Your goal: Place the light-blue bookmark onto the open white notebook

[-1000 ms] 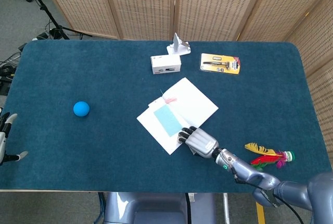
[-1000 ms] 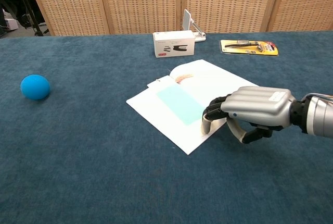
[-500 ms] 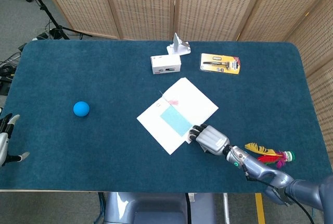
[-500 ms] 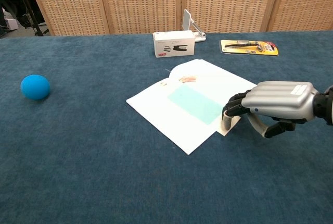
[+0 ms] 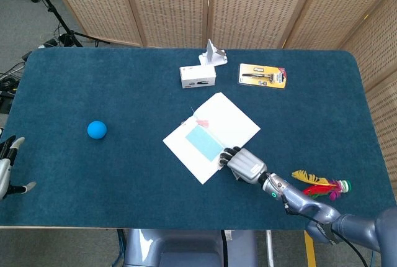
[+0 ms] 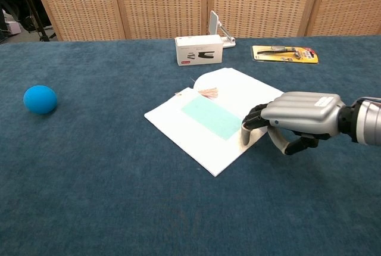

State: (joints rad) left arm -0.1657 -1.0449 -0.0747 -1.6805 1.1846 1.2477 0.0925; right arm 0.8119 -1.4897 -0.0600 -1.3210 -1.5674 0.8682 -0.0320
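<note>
The open white notebook (image 5: pixel 232 118) (image 6: pixel 250 92) lies mid-table, turned at an angle. The light-blue bookmark (image 5: pixel 203 138) (image 6: pixel 210 118) lies flat on its left page, its pink tassel toward the far end. My right hand (image 5: pixel 247 166) (image 6: pixel 297 116) is at the notebook's near right edge, knuckles up and fingers curled down onto the bookmark's near end, holding it. My left hand (image 5: pixel 7 167) shows only in the head view, at the far left edge beside the table, with its fingers apart and nothing in it.
A blue ball (image 5: pixel 97 130) (image 6: pixel 40 99) sits at the left. Behind the notebook are a white box (image 5: pixel 198 76) (image 6: pixel 199 50), a white stand (image 5: pixel 214 53) and a yellow blister pack (image 5: pixel 263 76) (image 6: pixel 284 54). A feathered shuttlecock (image 5: pixel 319 185) lies near my right forearm.
The right hand slid the bookmark rightward across the notebook, then back to the left and slightly away. The left hand has stayed still.
</note>
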